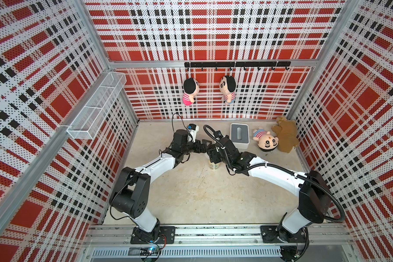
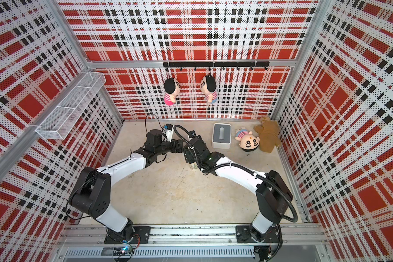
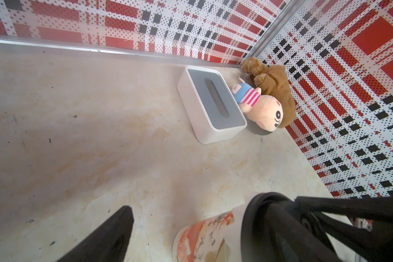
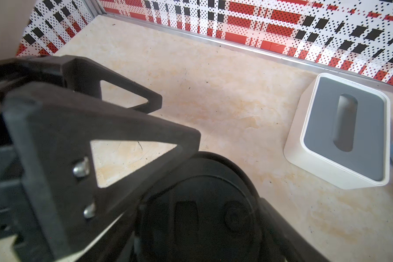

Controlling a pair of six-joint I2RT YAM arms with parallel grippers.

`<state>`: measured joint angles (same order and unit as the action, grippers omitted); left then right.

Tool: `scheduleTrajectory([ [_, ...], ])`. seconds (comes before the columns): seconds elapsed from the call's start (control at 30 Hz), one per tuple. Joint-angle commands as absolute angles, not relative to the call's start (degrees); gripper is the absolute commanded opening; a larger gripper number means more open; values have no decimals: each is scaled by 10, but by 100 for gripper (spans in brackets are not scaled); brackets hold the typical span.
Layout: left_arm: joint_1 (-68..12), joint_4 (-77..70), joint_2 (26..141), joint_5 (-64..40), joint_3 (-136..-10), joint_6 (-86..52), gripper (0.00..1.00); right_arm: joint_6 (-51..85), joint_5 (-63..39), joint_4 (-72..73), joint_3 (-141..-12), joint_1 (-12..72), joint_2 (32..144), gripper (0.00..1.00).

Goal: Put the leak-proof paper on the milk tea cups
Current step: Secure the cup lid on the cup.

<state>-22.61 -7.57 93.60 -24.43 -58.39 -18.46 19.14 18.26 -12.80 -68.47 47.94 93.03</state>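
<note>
Milk tea cup (image 3: 200, 240) wore black lid (image 4: 202, 204), leak-proof paper (image 3: 238, 217) apparently pinched beneath. My left jaws gaped empty; right jaws straddled lid, grip unclear. Next: back off without tipping.

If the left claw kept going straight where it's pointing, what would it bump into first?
Most likely the black lid on the paper cup. It sits right in front of the left claw, close to its open fingers. Depth is hard to judge, so the claw might pass just above the lid instead.
</note>
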Motion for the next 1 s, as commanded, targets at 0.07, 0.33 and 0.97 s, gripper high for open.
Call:
scheduleTrajectory([
  [0.07,-249,39,945,-299,-602,-169,97,155,169,-211,-603,488,973,76],
  [0.33,-255,110,973,-270,-690,-133,99,132,162,-181,-587,488,969,76],
  [0.97,-260,29,996,-312,-601,-173,94,153,187,-186,-561,480,957,78],
])
